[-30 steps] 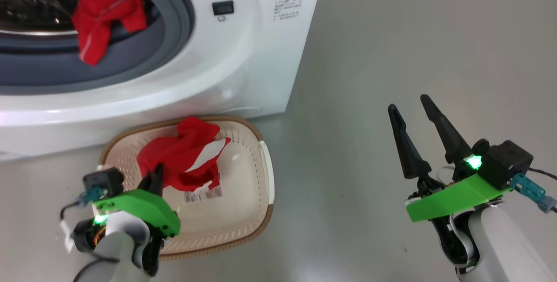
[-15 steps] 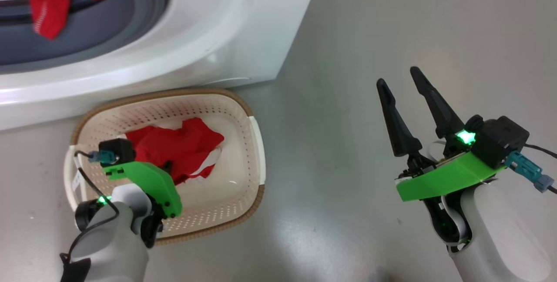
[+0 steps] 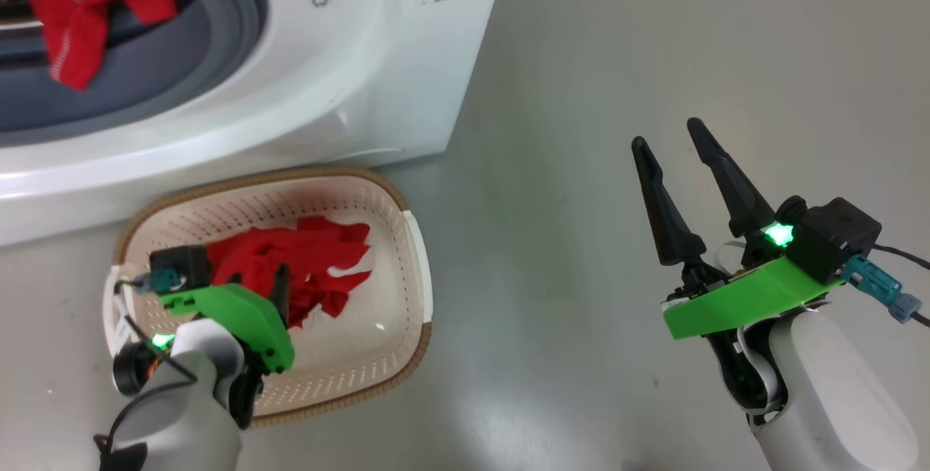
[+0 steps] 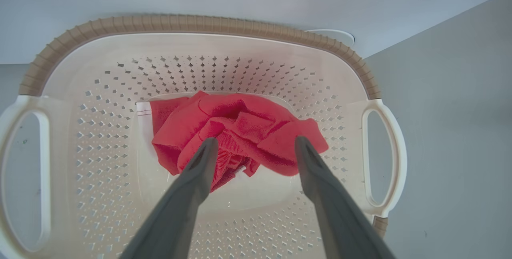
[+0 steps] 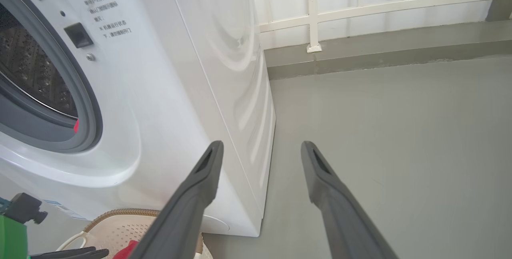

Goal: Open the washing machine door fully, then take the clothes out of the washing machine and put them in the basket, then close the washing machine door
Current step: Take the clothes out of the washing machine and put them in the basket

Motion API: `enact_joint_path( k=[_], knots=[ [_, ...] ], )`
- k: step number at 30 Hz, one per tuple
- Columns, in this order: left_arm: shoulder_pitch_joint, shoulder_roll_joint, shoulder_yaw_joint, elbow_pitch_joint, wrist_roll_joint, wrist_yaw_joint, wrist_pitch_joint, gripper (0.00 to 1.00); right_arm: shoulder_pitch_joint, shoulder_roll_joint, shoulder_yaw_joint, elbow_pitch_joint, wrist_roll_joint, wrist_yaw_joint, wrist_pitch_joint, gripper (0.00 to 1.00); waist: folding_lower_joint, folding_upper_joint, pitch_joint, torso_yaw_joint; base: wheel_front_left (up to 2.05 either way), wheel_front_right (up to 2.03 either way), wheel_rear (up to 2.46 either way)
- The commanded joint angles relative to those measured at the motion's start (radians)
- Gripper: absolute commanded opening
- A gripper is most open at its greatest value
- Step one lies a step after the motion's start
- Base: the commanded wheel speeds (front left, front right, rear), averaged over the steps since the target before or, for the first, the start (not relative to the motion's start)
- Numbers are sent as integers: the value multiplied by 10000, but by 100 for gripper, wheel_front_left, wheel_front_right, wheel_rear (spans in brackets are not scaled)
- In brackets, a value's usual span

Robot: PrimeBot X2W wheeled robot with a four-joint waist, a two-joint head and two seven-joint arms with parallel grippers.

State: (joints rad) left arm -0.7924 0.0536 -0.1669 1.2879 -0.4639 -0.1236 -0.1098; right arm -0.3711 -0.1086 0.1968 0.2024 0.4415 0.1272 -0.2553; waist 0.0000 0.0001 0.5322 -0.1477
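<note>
Two red garments are in view: one [image 3: 305, 267] lies crumpled on the bottom of the basket [image 4: 192, 23], and a second [image 3: 73, 6] hangs over the grey rubber ring [image 3: 218, 42] at the mouth of the washing machine [image 3: 327, 93]. The single basket stands on the floor [image 3: 617, 57] just in front of the machine, with two side handles – one at each short end. The left gripper [image 4: 256, 145] hangs over the basket, its two fingers spread apart above the garment with nothing clamped between them. The right gripper [image 3: 667, 133] is well apart to the right over bare floor – its two fingers also spread and empty.
</note>
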Motion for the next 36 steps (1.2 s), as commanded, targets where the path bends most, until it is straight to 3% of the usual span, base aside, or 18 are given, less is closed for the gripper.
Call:
enact_joint_path(
  k=[1,10,18,30,36],
  knots=[
    [385,338,217,-60,-76,-10,-116,100,255,7,119,-183,56,35,-65,100,0,-1,-301,100,0,0,0],
    [1014,295,420,-250,-636,-63,-1176,100,693,-41,68,-87,-35,35,-65,100,0,-1,-1567,373,0,0,0],
    [1814,347,318,-1263,-796,-69,-1503,100,1065,-129,35,-5,-137,35,-65,100,0,-1,-2440,543,0,0,0],
    [3847,622,1504,-4674,-466,128,-1518,100,1746,-279,-261,-99,-380,35,-65,100,0,-1,-3656,599,0,0,0],
    [4925,617,2107,-7031,300,208,-1519,100,2160,-209,-684,-372,-730,35,-65,100,0,-1,-3984,680,0,0,0]
  ],
)
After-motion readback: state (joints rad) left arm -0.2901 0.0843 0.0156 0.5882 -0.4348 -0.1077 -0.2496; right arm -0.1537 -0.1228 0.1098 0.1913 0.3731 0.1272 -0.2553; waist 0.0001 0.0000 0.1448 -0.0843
